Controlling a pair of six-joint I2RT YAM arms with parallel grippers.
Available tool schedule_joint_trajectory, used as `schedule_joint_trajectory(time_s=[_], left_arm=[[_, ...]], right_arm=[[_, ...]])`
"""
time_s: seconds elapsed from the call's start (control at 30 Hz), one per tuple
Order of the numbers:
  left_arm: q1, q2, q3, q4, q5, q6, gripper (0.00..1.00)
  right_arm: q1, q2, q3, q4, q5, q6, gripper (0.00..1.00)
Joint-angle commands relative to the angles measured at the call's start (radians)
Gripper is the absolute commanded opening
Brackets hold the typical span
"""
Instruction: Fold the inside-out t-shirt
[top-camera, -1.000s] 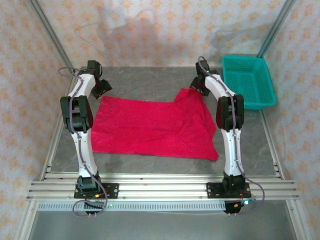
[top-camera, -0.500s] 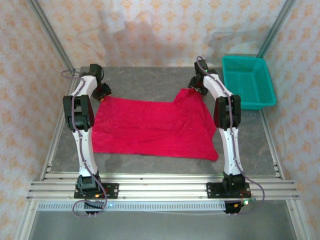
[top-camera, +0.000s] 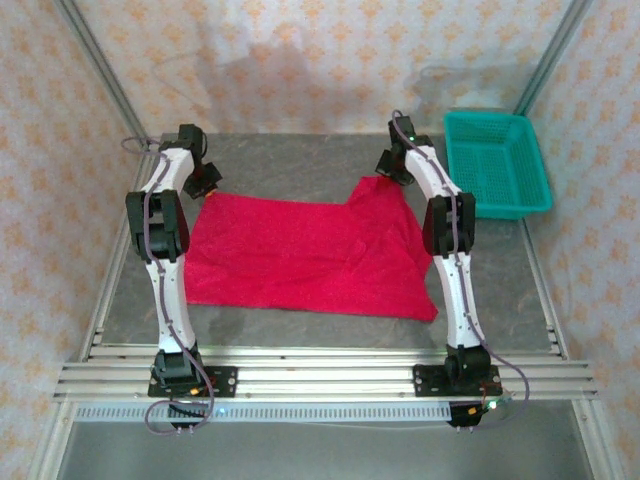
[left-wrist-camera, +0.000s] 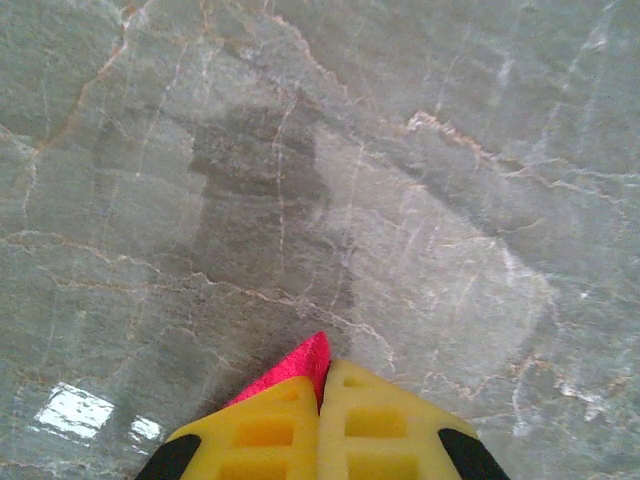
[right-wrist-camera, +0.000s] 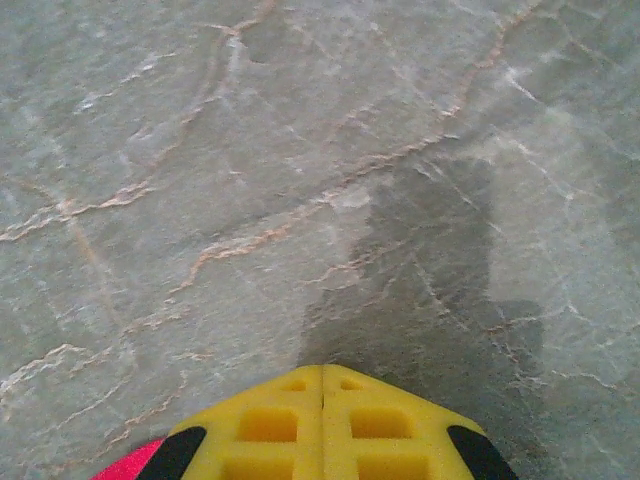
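The bright red t-shirt (top-camera: 300, 250) lies spread flat on the grey marble table (top-camera: 290, 160), between the two arms. My left gripper (top-camera: 205, 183) is at its far left corner. In the left wrist view that gripper (left-wrist-camera: 324, 366) is shut, and a red tip of the shirt (left-wrist-camera: 300, 364) pokes out between the yellow fingers. My right gripper (top-camera: 388, 170) holds the far right corner, which rises slightly off the table. In the right wrist view that gripper (right-wrist-camera: 322, 369) is shut, with a bit of the shirt's red cloth (right-wrist-camera: 125, 466) low at the left. The tag and yellow patch are hidden.
A teal plastic basket (top-camera: 497, 165) stands at the back right corner of the table. Patterned walls enclose the table on three sides. A metal rail (top-camera: 320, 375) carrying both arm bases runs along the near edge.
Both arms have come down a little toward the table, and the shirt's far edge stayed where it was. Both grippers have just closed.
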Motion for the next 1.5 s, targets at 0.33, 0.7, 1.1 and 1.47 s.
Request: schedule_joint_trajectory(time_s=[0.33,0.7,1.1,1.47], left_arm=[[-0.002,-0.286,-0.188,0.027,-0.020,-0.018,0.00],[0.006,-0.514,-0.435,0.081,-0.037,-0.022,0.00],[0.039,-0.664,-0.715,0.146,-0.063,-0.024,0.00],[0.067,-0.707,-0.784,0.157,-0.062,-0.030,0.00]], right_arm=[[0.001,-0.433,-0.267,0.054,-0.140,-0.008,0.00],[0.001,-0.820,-0.825,0.238,-0.257,0.055,0.00],[0.000,-1.202,-1.304,0.299,-0.309,0.112,0.00],[0.001,-1.435,-1.485,0.183,-0.234,0.076,0.00]])
